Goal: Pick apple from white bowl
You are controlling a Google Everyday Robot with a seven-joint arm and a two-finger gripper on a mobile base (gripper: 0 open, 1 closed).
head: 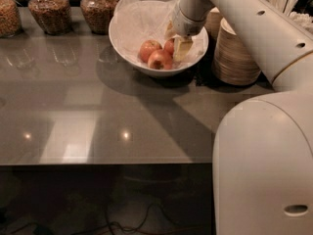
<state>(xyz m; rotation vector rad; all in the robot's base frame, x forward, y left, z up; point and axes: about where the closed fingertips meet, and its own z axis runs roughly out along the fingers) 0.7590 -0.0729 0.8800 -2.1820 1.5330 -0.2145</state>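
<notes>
The white bowl (122, 50), lined with crinkled white paper, stands at the back of the grey counter. Three reddish apples lie in it: one at the left (148, 48), one at the front (160, 60) and one behind (169, 45), partly hidden. My gripper (181, 47) reaches down into the bowl from the right. It sits right beside the rear and front apples, touching or nearly touching them. My white arm (234, 18) runs from the bowl up to the right.
A stack of beige disposable bowls (235, 58) stands just right of the white bowl. Three glass jars of grains (46, 11) line the back left. White utensils (288, 4) stand at the back right. My body (264, 170) fills the lower right. The counter's front edge (98, 162) runs across.
</notes>
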